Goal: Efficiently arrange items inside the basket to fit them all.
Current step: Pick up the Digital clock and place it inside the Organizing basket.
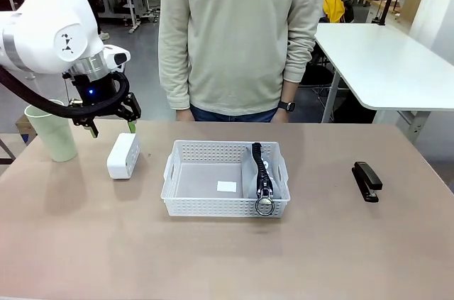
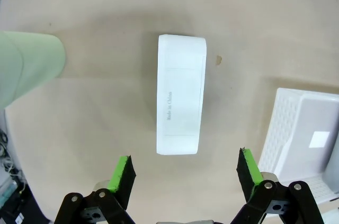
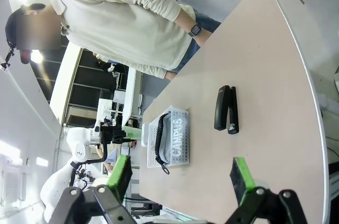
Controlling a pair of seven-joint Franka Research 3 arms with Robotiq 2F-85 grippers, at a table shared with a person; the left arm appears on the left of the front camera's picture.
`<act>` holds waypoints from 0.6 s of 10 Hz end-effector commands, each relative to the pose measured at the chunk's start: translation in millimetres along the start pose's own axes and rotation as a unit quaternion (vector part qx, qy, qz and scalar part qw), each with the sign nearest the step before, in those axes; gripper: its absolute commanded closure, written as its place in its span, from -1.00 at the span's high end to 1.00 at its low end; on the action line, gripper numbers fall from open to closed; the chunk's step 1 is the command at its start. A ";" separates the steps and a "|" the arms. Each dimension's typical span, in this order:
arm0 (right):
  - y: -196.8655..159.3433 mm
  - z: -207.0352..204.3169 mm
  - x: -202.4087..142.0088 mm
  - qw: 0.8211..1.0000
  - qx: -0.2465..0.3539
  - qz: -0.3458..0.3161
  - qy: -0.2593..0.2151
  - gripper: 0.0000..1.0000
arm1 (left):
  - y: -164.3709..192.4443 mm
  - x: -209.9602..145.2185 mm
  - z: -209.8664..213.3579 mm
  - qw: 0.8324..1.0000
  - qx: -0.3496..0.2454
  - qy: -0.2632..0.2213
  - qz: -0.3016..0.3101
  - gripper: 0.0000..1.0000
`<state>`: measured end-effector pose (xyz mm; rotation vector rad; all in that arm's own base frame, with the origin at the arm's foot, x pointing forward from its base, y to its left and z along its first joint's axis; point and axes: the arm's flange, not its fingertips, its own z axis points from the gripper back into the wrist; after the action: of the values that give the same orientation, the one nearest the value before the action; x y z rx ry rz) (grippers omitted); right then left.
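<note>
Front view, contents as they stand.

1. Table (image 1: 213, 261): tan matt top, bare apart from the listed items. It carries a small dark fleck near the white box, seen from the left wrist.
2. Basket (image 1: 213, 207): white with lattice sides, at the table's middle, long side toward the robot. A small white label lies on its floor.
3. Grey pouch (image 1: 250, 178): inside the basket at its right end, standing on edge along the short wall. The black zipper is uppermost and the metal ring is at the near wall.
4. White box (image 1: 123, 155): on the table left of the basket and apart from it, with "Made in China" printed on its upper face.
5. Pale green cup (image 1: 58, 133): upright near the table's left edge, beside the box, not touching.
6. Black stapler (image 1: 367, 181): flat on the table, well to the right of the basket.
7. Left gripper (image 2: 185, 171): hangs just above the white box, jaws spread wide and wider than the box, touching nothing.
8. Right gripper (image 3: 181, 170): jaws wide apart and empty, raised over the table's right end beyond the stapler.
9. Person (image 1: 237, 37): at the far edge in a pale sweatshirt, a watch on one wrist, hands behind the table line.
10. Room: grey floor, a white table (image 1: 386, 62) at the right rear, and more benches farther back.
</note>
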<state>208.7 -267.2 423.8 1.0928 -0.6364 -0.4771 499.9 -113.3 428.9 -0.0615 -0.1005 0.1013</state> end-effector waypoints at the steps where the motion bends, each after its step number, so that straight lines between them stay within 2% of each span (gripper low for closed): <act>1: 0.6 -0.6 1.9 1.000 0.013 0.012 -0.008 1.00 | 2.2 -0.1 0.6 1.000 0.003 0.001 -0.011 1.00; 2: 0.6 -0.6 1.9 1.000 0.013 0.012 -0.008 1.00 | 0.0 0.0 0.0 1.000 0.000 0.000 0.000 1.00; 3: 0.6 -0.6 1.9 1.000 0.013 0.012 -0.008 1.00 | -0.8 5.0 -7.6 0.998 0.005 0.015 -0.052 1.00; 6: 0.6 -0.6 1.9 1.000 0.013 0.012 -0.008 1.00 | 4.9 12.8 -56.3 0.995 0.006 0.032 -0.095 1.00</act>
<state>208.6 -267.3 423.8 1.0928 -0.6365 -0.4770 509.7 -115.7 382.6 -0.0476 -0.0380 -0.0550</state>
